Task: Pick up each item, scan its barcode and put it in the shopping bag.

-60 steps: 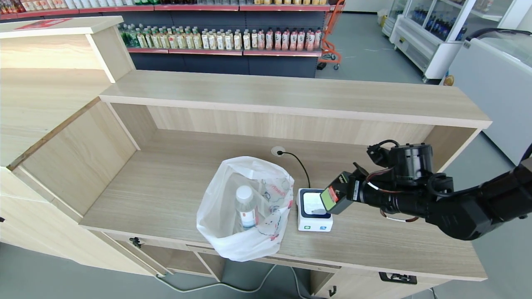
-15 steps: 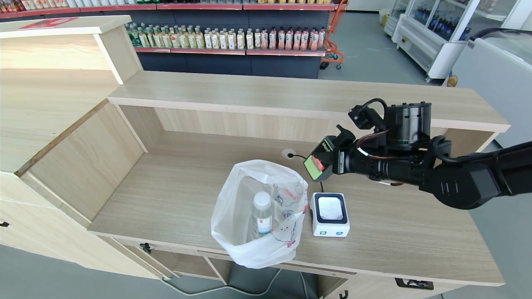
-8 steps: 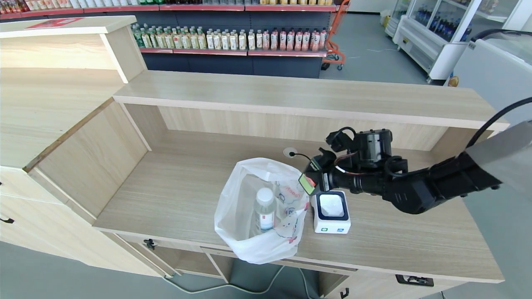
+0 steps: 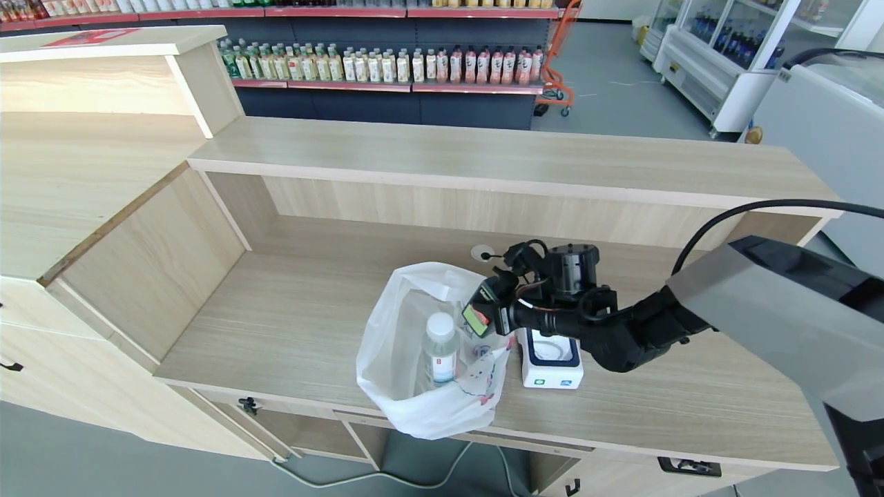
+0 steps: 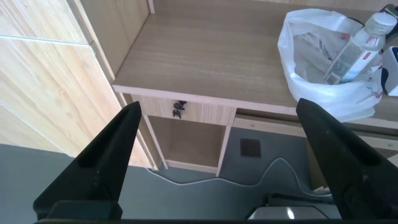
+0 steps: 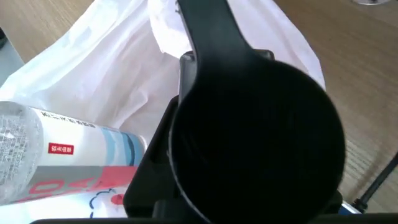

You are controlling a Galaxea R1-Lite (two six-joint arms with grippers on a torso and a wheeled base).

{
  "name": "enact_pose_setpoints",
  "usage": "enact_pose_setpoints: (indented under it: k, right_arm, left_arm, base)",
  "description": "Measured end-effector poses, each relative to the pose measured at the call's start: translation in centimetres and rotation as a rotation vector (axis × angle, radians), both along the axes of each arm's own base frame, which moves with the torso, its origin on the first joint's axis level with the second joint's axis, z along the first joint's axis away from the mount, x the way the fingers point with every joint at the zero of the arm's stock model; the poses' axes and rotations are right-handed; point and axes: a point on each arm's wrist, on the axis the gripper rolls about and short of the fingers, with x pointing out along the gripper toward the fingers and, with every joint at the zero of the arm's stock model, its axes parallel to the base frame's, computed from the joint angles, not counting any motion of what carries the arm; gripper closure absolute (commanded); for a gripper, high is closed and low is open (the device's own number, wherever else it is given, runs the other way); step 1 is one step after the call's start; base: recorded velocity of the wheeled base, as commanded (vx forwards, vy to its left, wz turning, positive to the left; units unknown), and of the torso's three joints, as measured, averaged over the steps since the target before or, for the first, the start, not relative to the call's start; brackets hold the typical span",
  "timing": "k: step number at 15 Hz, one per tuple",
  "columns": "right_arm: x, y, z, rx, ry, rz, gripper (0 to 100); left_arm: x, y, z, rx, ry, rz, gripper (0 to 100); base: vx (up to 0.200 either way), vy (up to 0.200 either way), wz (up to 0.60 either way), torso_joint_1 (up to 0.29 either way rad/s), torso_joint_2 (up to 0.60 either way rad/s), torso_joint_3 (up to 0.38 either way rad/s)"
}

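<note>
the small pack (image 4: 476,319), with a green and red end face, is clamped in the right claw (image 4: 485,312), whose fingers are closed against its sides. it is held above the table (image 4: 290,317), just over the rim of the shopping bag (image 4: 394,386), whose open mouth lies directly beneath the claw and to its left. a clear bottle (image 4: 440,348) is stood inside the bag, below the claw and a little to its left. the scanner (image 4: 552,366) sits behind the claw, under the wrist and just beside the bag.

the pack is judged light and stiff, so a moderate grip on its flat sides should be enough, and crushing is the risk rather than slipping. the bag is thin, soft film that gives at a touch, so its rim is best not leaned on. the pack is best let go low, clear of the bottle.

the left claw (image 5: 217,109) is spread wide with nothing held, away from the bag, off the table's near edge.
</note>
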Motion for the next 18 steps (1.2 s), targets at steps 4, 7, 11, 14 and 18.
enact_pose_setpoints:
  k: [4, 7, 11, 14, 18]
  right_arm:
    - [0.5, 2.3, -1.1, -0.009, -0.020, 0.045, 100]
    - [0.3, 3.4, -2.3, -0.035, -0.020, 0.075, 100]
    - [0.6, 3.7, -3.6, -0.093, -0.052, 0.101, 100]
    - [0.8, 3.5, -4.5, -0.134, -0.068, 0.105, 100]
    - [1.2, 3.2, -5.1, -0.158, -0.077, 0.105, 100]
  left_arm:
    - [0.0, 0.0, 0.0, 0.000, 0.000, 0.000, 0]
    - [0.0, 0.0, 0.0, 0.000, 0.000, 0.000, 0]
    - [0.0, 0.0, 0.0, -0.001, 0.000, 0.000, 0]
    - [0.0, 0.0, 0.0, -0.001, 0.000, 0.000, 0]
    - [0.0, 0.0, 0.0, -0.001, 0.000, 0.000, 0]
  base:
    - [0.000, 0.000, 0.00, 0.000, 0.00, 0.000]
    - [0.000, 0.000, 0.00, 0.000, 0.00, 0.000]
    - [0.000, 0.000, 0.00, 0.000, 0.00, 0.000]
    - [0.000, 0.000, 0.00, 0.000, 0.00, 0.000]
    - [0.000, 0.000, 0.00, 0.000, 0.00, 0.000]
